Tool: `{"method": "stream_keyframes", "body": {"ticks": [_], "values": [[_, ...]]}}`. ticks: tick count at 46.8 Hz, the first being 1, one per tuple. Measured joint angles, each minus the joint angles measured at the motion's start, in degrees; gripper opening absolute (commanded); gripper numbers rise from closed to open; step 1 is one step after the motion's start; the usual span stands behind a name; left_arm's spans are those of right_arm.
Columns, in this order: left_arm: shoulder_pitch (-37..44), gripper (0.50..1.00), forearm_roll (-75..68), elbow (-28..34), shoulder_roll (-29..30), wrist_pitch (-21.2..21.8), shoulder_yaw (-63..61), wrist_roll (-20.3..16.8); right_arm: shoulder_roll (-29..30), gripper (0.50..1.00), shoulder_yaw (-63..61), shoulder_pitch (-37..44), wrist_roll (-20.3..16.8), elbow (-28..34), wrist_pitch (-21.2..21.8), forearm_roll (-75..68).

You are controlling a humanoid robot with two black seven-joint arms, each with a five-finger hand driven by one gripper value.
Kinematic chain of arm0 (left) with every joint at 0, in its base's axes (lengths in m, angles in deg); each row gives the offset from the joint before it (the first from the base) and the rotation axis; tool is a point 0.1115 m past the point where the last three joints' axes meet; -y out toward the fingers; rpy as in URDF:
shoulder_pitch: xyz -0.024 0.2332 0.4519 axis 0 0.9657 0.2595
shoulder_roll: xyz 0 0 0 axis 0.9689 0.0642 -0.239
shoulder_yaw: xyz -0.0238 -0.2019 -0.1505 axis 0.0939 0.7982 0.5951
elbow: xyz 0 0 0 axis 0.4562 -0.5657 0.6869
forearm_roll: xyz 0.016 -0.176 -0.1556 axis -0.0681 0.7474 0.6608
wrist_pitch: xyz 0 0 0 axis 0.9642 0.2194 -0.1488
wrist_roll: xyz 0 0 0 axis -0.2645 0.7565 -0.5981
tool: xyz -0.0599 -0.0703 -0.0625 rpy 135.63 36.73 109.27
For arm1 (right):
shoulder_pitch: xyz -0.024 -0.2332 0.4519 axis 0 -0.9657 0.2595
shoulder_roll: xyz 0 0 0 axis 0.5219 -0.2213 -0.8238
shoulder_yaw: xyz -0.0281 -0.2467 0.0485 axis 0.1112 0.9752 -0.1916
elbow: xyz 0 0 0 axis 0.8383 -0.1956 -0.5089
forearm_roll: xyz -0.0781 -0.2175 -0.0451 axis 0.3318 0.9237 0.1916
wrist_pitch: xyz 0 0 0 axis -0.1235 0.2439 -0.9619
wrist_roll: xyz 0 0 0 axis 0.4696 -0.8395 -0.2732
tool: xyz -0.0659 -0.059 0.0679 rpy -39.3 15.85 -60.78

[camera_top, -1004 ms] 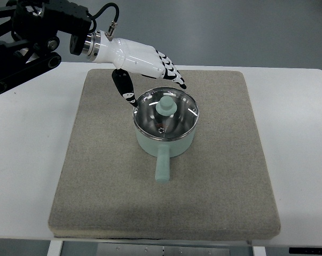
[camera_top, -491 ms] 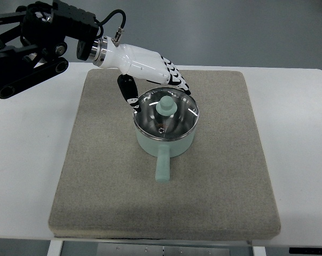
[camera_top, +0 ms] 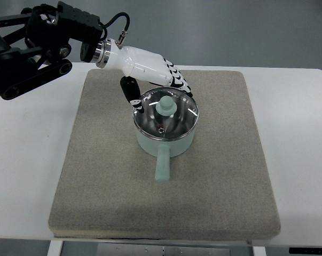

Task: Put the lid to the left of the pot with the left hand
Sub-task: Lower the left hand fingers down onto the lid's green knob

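**Approach to the knob: lid not yet gripped**

Pot (camera_top: pixel 165 140) sits mid-mat (camera_top: pixel 96 186), handle toward the camera. Lid (camera_top: pixel 177 118) is seated on the pot's rim, with the knob (camera_top: pixel 164 105) upright just behind its centre.

Left hand (camera_top: pixel 150 72) comes in from the upper left and sits over the far-left rim of the pot. Fingers (camera_top: pixel 178 81) are spread and hold nothing; thumb (camera_top: pixel 133 95) hangs down at the left rim, the rest reach across the back edge. Whether any tip touches the glass cannot be told from this view. Right hand not in view.

Judgement on the step: the hand stands behind and left of the knob, so it should travel toward the camera and slightly right until the knob lies between thumb and fingers, then close. Grip the knob only (pressing on the rim could shift the pot). Lift straight up until clear of the rim, then carry left. Bare mat left of the pot looks ample for the lid.
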Motion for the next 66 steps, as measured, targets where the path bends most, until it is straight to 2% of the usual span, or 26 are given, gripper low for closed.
{"method": "stream_keyframes", "body": {"ticks": [52, 66], "values": [[0.2, 0.99, -2.26, 1.73, -1.59, 0.49, 1.39, 0.0, 0.0, 0.921, 0.0, 0.0, 0.0, 0.0, 0.0, 0.0], [0.68, 0.99, -2.02, 3.49, -2.84, 2.18, 1.5, 0.0, 0.0, 0.921, 0.0, 0.0, 0.0, 0.0, 0.0, 0.0]]}}
